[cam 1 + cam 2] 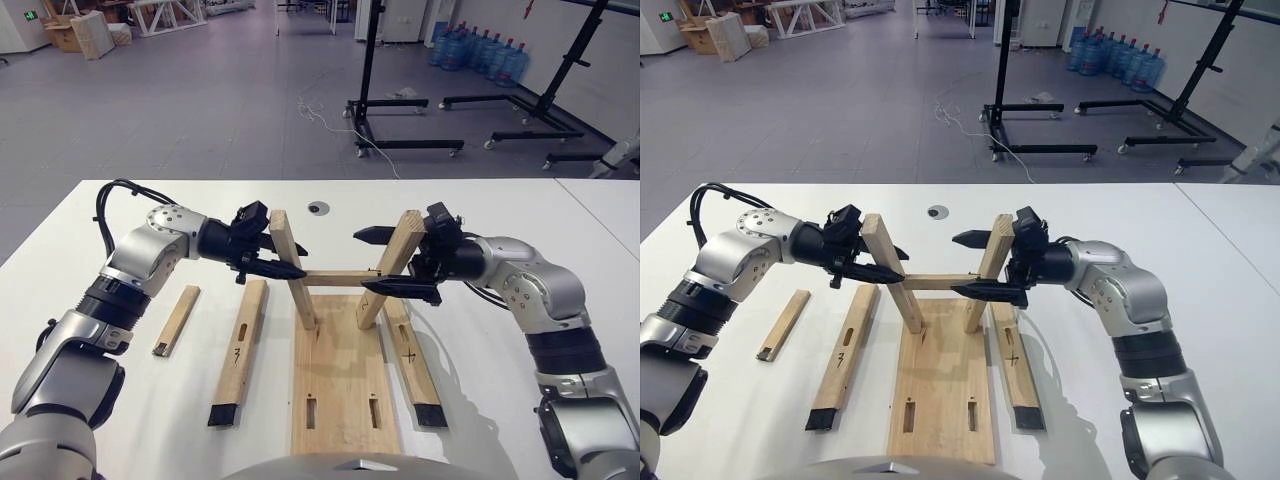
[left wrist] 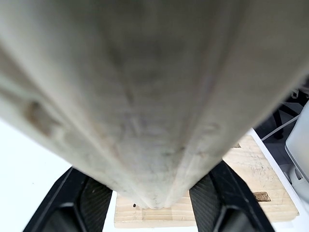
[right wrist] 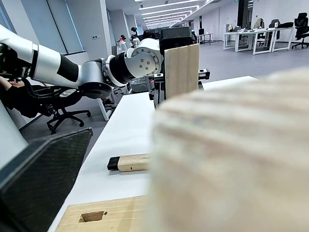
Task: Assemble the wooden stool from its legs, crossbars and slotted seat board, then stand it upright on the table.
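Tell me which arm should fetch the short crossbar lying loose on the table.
Left. The crossbar lies on the left gripper's side, though it clamps the left leg; the right gripper straddles the right leg.

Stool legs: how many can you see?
4. The left standing leg and right standing leg rest on the seat board; the left lying leg and right lying leg flank it.

On the table [image 1: 1200,260] the seat board [image 1: 940,400] is laid flat. Two tilted legs are stood at its far end, joined by a crossbar [image 1: 938,282]. The left leg [image 1: 880,240] is clasped by the left gripper [image 1: 890,263]. The right leg [image 1: 997,240] is straddled by the spread right gripper [image 1: 975,265]. A flat leg [image 1: 845,350] is laid beside the board's left, another [image 1: 1012,360] beside its right, and a short bar [image 1: 783,324] farther left.
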### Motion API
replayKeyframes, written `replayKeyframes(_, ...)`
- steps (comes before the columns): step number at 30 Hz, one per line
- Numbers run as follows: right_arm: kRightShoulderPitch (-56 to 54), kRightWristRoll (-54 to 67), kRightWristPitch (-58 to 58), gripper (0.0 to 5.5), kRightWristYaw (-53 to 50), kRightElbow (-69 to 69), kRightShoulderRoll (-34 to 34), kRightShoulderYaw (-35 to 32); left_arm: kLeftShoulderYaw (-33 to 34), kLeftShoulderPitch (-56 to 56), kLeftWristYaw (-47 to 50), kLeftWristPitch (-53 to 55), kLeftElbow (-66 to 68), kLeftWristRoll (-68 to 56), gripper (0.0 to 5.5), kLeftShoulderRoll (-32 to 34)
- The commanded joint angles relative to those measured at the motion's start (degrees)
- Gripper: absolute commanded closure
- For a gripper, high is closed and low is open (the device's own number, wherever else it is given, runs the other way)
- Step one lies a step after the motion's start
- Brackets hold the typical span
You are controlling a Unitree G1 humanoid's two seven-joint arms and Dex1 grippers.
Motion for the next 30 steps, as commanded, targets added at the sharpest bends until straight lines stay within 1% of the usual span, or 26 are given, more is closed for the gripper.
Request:
replayKeyframes(1, -2.8, -2.1, -2.8, 0.1, -1.5, -0.2, 3.2, 2.3, -4.6, 3.3, 7.2, -0.5, 5.4, 15.1, 3.49, 1.3)
replayKeyframes(4, -3.5, -3.3, -4.8, 0.1, -3.0, 1.5, 3.8, 1.4, -2.7, 3.4, 7.8, -1.9, 7.9, 15.3, 3.49, 3.0)
replayKeyframes(7, -6.0, -5.0, -8.2, 0.1, -6.9, 5.4, 6.2, -0.1, -1.8, 4.0, 7.2, -2.8, 8.9, 15.5, 3.49, 4.6)
replayKeyframes(11, -7.2, -5.2, -10.2, 0.1, -9.6, 7.2, 7.1, -2.6, -1.8, 2.3, 9.2, -5.2, 12.5, 17.6, 3.49, 3.8)
replayKeyframes(18, -7.6, -7.5, -14.5, 0.1, -11.0, 11.7, 5.9, -3.1, -1.2, -3.2, 11.1, -12.0, 21.3, 19.7, 3.49, 2.3)
replayKeyframes(20, -7.5, -6.5, -14.1, 0.1, -11.3, 11.7, 5.6, -3.9, -1.2, -4.5, 12.5, -14.0, 24.3, 20.6, 2.94, 1.7)
replayKeyframes(23, -7.8, -5.5, -13.1, 0.1, -11.9, 11.6, 5.4, -5.1, -0.6, -6.2, 14.4, -16.2, 28.6, 22.6, 2.38, 0.7)
replayKeyframes(27, -8.1, -6.0, -13.1, 0.1, -12.2, 12.3, 5.2, -6.1, 1.9, -7.6, 13.5, -18.3, 31.5, 25.2, 1.9, -0.4)
replayKeyframes(30, -8.2, -6.4, -13.4, 0.1, -12.6, 12.5, 5.4, -6.5, 4.3, -7.5, 11.8, -18.1, 30.3, 25.7, 1.46, -0.4)
